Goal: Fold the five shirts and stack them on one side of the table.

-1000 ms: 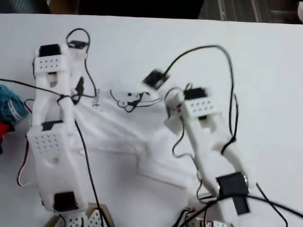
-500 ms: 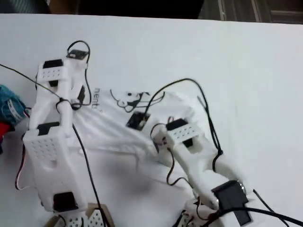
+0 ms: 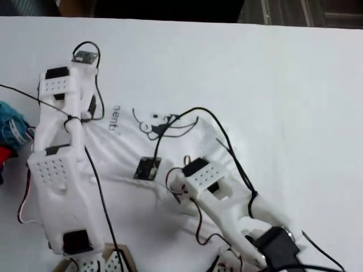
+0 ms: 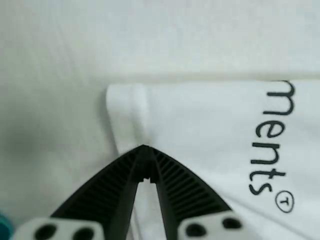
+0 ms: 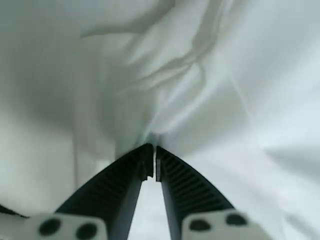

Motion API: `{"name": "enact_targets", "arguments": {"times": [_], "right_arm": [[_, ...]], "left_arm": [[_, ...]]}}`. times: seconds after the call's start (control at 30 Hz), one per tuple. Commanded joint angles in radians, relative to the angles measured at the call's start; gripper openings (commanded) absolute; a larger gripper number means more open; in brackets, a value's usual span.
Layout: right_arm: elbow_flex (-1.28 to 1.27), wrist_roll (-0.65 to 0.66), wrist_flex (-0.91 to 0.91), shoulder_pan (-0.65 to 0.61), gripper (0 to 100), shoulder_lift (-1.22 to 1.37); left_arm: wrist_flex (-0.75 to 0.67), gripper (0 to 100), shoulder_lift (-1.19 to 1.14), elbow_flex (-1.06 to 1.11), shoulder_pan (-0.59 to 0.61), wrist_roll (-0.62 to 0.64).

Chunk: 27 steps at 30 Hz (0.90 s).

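A white shirt [image 3: 127,146] with a black drawing [image 3: 154,121] and black lettering [image 3: 116,119] lies crumpled on the white table [image 3: 283,85]. The left arm [image 3: 59,130] stands over the shirt's left edge. Its gripper [image 4: 145,154] is shut on a folded edge of the shirt [image 4: 200,125], beside the lettering [image 4: 272,140]. The right arm [image 3: 210,184] is low over the shirt's near right part. Its gripper [image 5: 152,151] is shut on a bunched ridge of the white fabric [image 5: 200,100].
A teal cloth bundle [image 3: 11,127] and something red [image 3: 4,156] lie at the table's left edge. A cardboard piece [image 3: 116,258] sits at the near edge by the left arm's base. Black cables [image 3: 227,141] loop over the shirt. The table's far and right parts are bare.
The right arm has drawn back toward the near edge and to the left, dragging the shirt's right side over with it. The left arm has hardly shifted.
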<state>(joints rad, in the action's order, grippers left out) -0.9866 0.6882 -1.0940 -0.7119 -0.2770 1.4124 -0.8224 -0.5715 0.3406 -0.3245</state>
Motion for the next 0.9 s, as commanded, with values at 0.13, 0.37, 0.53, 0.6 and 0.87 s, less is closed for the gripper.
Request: {"name": "enact_targets", "arguments": {"times": [0.13,0.37,0.53,0.6,0.87], "right_arm": [[0.0,0.002,-0.088,0.088,2.1,-0.351],[0.058,0.005,0.065,0.504,2.1,-0.493],[0.057,-0.003,0.163,0.572,2.1,-0.323],[0.06,-0.003,0.165,0.568,2.1,-0.243],[0.066,0.005,0.108,0.552,2.3,-0.16]], "left_arm": [[0.14,2,-0.06,-0.242,0.037,0.006],[0.324,2,-0.063,-0.464,0.034,0.006],[0.376,2,-0.049,-0.492,0.031,0.006],[0.376,2,-0.031,-0.429,0.031,0.003],[0.368,2,0.281,0.047,0.018,-0.034]]}}
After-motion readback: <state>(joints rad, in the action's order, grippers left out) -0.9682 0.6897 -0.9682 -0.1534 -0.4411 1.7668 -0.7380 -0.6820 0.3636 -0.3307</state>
